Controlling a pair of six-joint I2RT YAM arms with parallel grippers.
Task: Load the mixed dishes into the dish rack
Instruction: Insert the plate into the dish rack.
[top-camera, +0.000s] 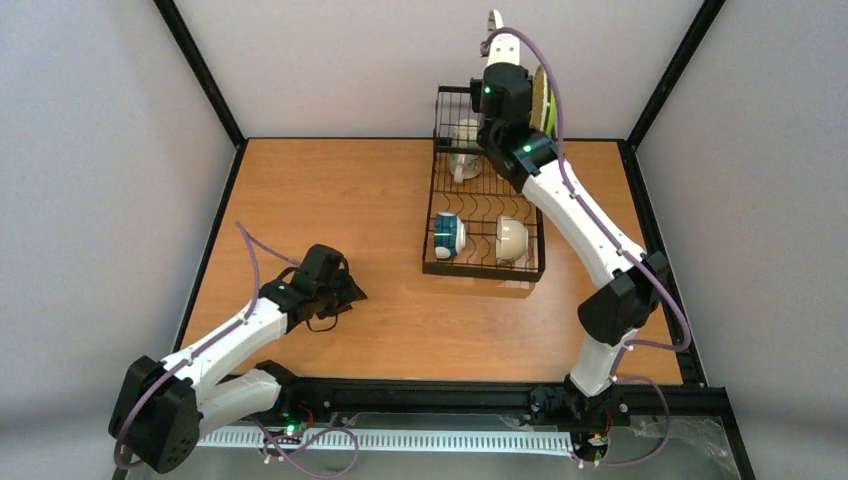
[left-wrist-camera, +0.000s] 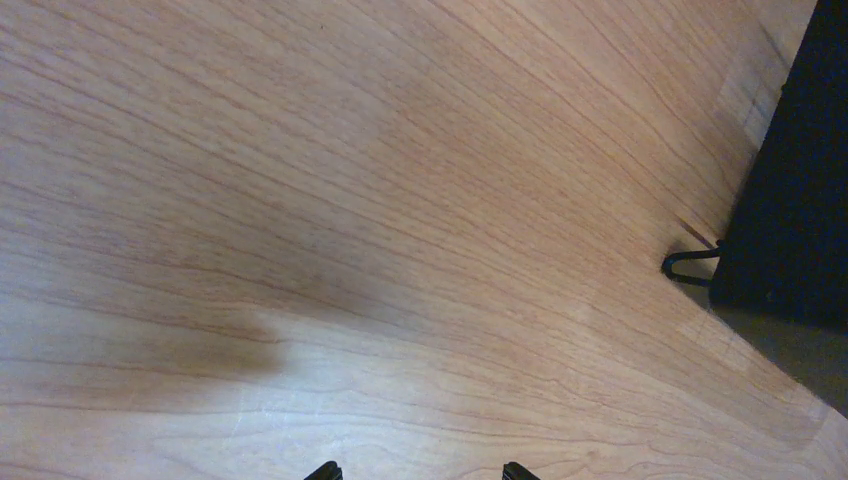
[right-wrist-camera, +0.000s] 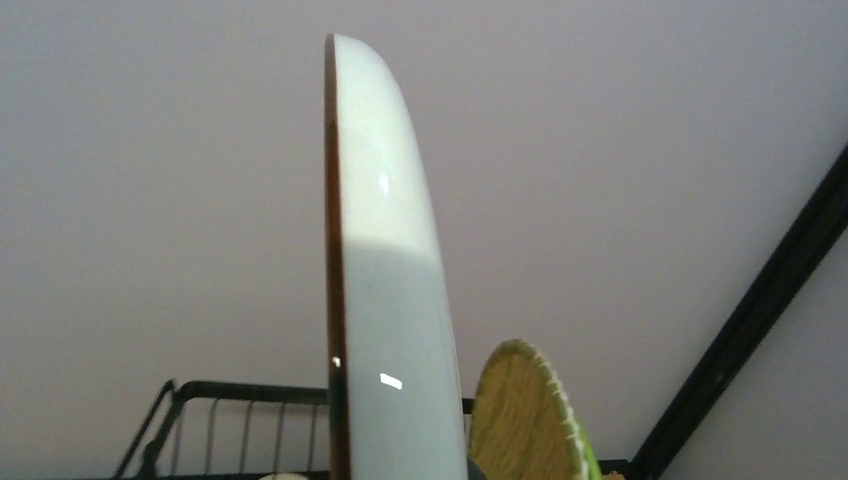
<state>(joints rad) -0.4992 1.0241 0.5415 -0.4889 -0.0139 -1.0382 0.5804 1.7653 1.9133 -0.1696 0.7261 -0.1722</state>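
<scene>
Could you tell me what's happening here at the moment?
The right gripper holds a white plate upright, edge-on, at the far end of the dish rack, beside the lime-green plate already standing there. A mug, a teal-banded cup and a cream bowl sit in the rack. The left gripper hangs open over the table, holding nothing.

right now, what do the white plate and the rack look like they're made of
White plate: likely glazed ceramic; glossy white surface with sharp highlights and a thin brown edge along the rim. Rack: probably coated metal wire; thin black rods, not shiny.
</scene>
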